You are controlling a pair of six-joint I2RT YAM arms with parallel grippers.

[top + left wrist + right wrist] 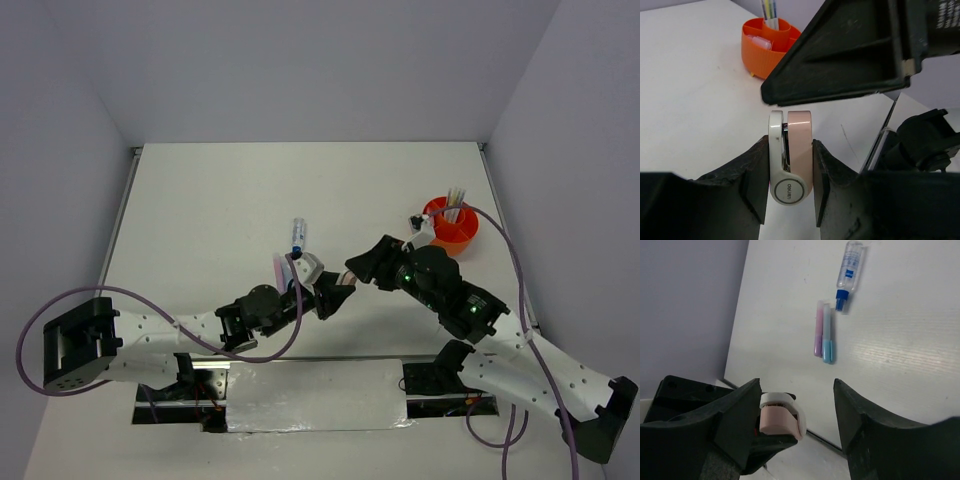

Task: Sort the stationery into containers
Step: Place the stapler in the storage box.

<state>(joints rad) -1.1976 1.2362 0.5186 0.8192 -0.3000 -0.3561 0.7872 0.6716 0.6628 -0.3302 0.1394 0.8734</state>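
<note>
My left gripper (790,172) is shut on a small pink and white block (790,152) marked "deli", held above the table near the front middle (335,297). My right gripper (796,385) is open, and the block (781,416) sits between its fingers, close to the left one. In the top view the right gripper (362,268) meets the left one tip to tip. The orange cup (452,226) stands at the back right with pens upright in it; it also shows in the left wrist view (765,47).
A clear bottle with a blue cap (297,235) lies on the table behind the left gripper. A pink marker (818,329) and a blue marker (827,335) lie side by side below it. A metal strip runs along the table's front edge (300,358).
</note>
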